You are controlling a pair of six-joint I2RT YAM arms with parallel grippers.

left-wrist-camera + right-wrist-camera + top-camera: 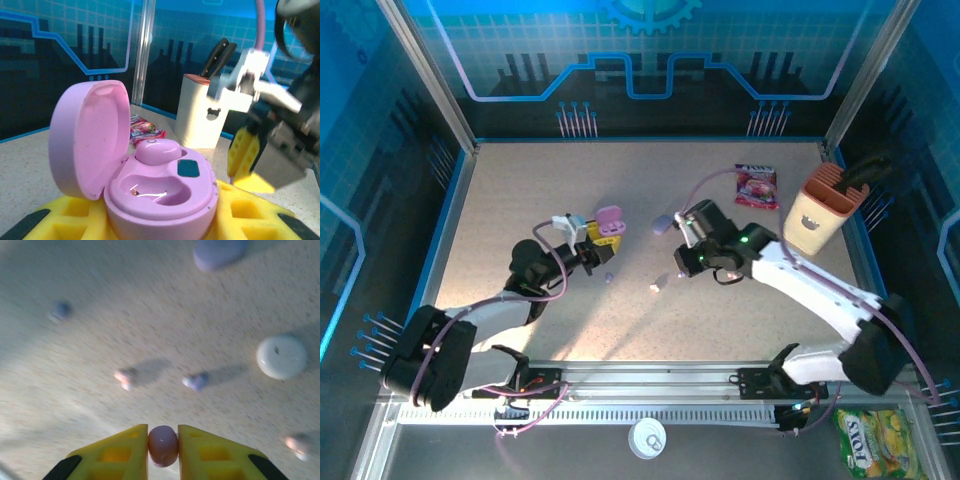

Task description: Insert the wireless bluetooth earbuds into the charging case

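The print on the red packet (756,185) and on the green packet (868,440) is too blurred for us to read. The pink case (150,195) stands open, its lid tilted up to the left. One bud (157,150) sits in its far socket, and the near socket is bare. The left gripper (150,222) is clamped on this case. The right gripper (163,447) is closed on a pinkish bud (163,442) above the table (100,430). We see the long axis of this bud along the fingers. Loose buds (196,381) lie on the table beyond it. The knife block (815,215) holds dark-handled knives.
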